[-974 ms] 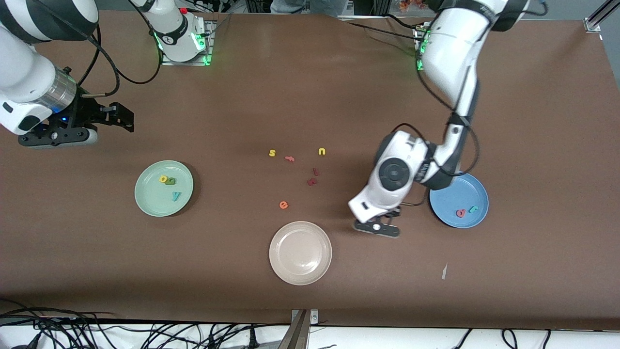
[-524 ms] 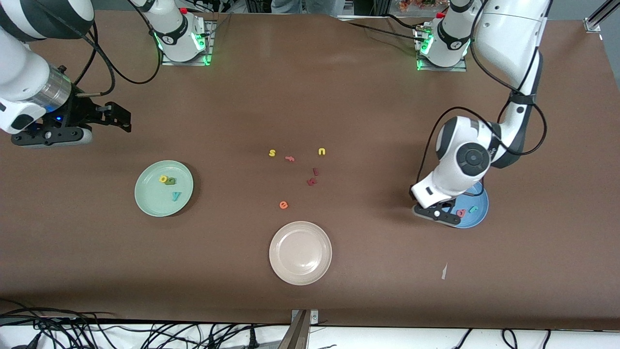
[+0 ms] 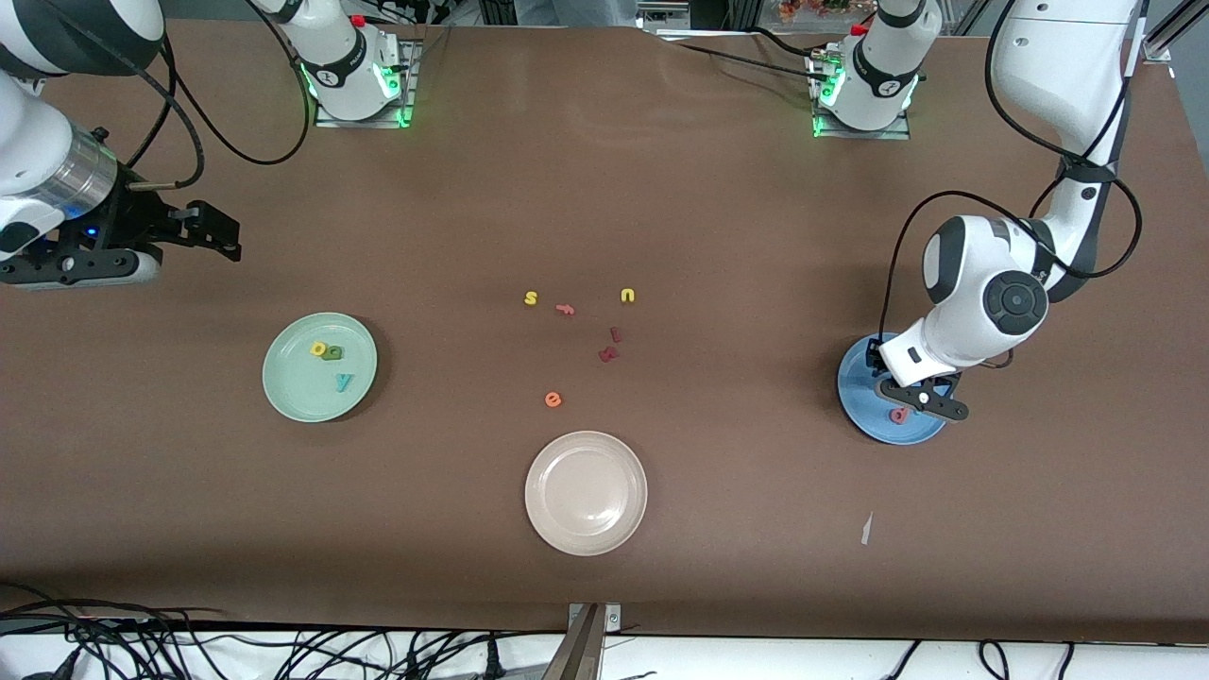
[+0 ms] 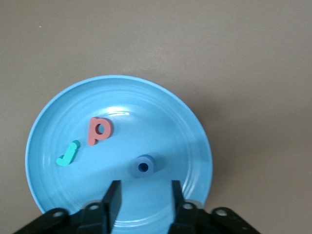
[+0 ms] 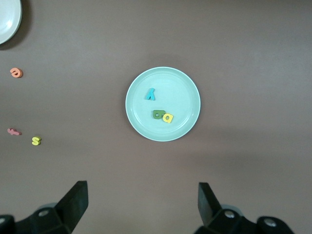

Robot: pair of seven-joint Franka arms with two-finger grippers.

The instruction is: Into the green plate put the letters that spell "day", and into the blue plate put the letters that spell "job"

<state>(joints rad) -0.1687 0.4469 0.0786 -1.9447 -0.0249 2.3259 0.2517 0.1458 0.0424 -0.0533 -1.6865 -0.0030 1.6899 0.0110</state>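
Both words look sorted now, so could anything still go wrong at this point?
Possibly. The left gripper hangs open just above the blue ring in the blue plate; pulling away carelessly, it might nudge the ring or the pink letter out. The teal letter lies near the rim. The right gripper waits open, away from the green plate, so there's little risk there.
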